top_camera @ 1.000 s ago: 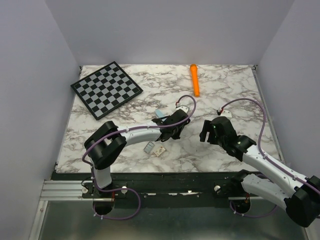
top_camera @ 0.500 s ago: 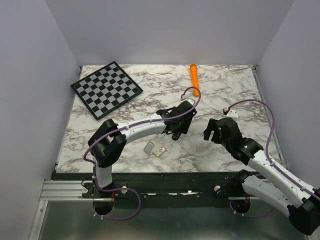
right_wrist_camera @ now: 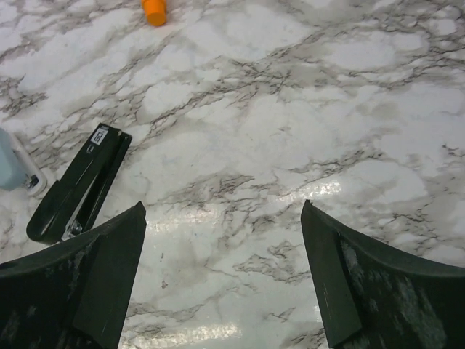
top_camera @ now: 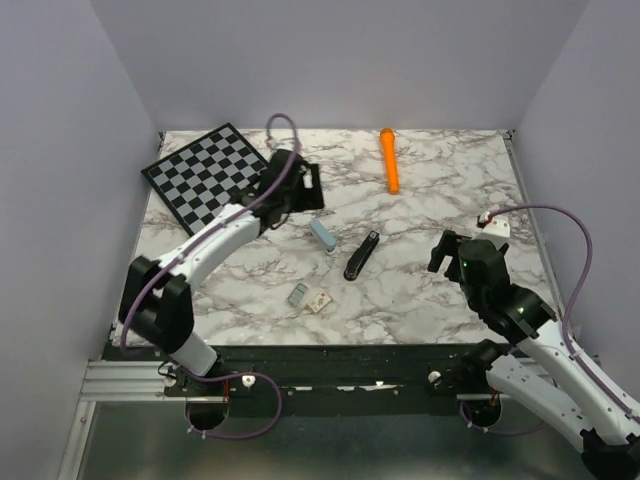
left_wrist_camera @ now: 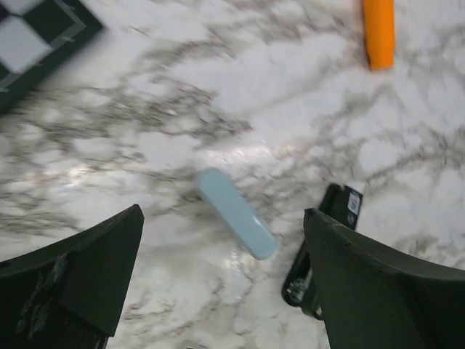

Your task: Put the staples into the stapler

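The black stapler lies closed on the marble table, also in the left wrist view and the right wrist view. The small silvery-grey staples lie nearer the front edge. My left gripper hangs open and empty at the back left, well away from the stapler, with the marble between its fingers. My right gripper stands open to the right of the stapler, nothing between its fingers.
A pale blue little box lies just left of the stapler. A tiny white piece with dark dots sits beside the staples. An orange marker lies at the back. A chessboard fills the back left corner.
My left gripper opened, let go of the stapler and swung back left toward the chessboard. The stapler now lies free on the table. My right arm drew back to the right.
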`<state>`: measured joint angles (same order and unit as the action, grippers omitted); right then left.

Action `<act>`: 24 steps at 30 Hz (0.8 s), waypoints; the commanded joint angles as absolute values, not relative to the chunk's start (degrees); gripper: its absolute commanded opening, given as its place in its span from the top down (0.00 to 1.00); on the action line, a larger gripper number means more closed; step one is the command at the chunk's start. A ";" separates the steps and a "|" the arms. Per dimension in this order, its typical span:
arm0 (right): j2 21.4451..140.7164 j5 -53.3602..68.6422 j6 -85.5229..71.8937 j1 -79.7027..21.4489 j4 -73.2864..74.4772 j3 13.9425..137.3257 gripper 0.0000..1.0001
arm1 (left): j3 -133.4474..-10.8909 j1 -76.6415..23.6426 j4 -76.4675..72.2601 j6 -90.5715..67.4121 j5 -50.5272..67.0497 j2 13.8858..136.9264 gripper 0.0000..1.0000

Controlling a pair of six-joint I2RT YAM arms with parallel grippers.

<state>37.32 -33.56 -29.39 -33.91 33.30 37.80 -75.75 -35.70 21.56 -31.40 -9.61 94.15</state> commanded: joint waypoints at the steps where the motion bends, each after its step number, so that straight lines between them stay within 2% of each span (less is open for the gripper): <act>1: 34.11 -41.48 -28.21 -33.84 36.21 39.55 0.05 | -66.64 -23.67 16.97 -34.28 -8.61 78.62 0.01; 2: 32.80 -41.83 -28.13 -33.84 36.12 39.38 0.05 | -62.88 -18.42 16.79 -34.54 -8.87 76.05 0.01; 6: 29.63 -43.42 -29.17 -33.75 37.00 38.76 0.02 | -54.68 -9.77 16.96 -31.40 -12.03 63.04 0.01; 14: 24.52 -44.56 -27.34 -33.75 35.77 37.18 0.00 | -41.25 -9.40 17.67 -27.08 -30.21 37.29 0.02; 19: 25.40 -45.44 -25.49 -33.84 35.51 37.88 0.00 | -34.55 -9.40 13.19 -22.77 -31.91 22.62 0.01; 24: 25.75 -45.27 -24.09 -33.84 33.67 37.79 0.00 | -31.91 -9.40 14.32 -20.22 -34.27 17.41 0.01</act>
<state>25.74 -43.07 -25.96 -33.89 35.73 38.06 -33.63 -9.39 15.27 -24.32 -30.11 20.18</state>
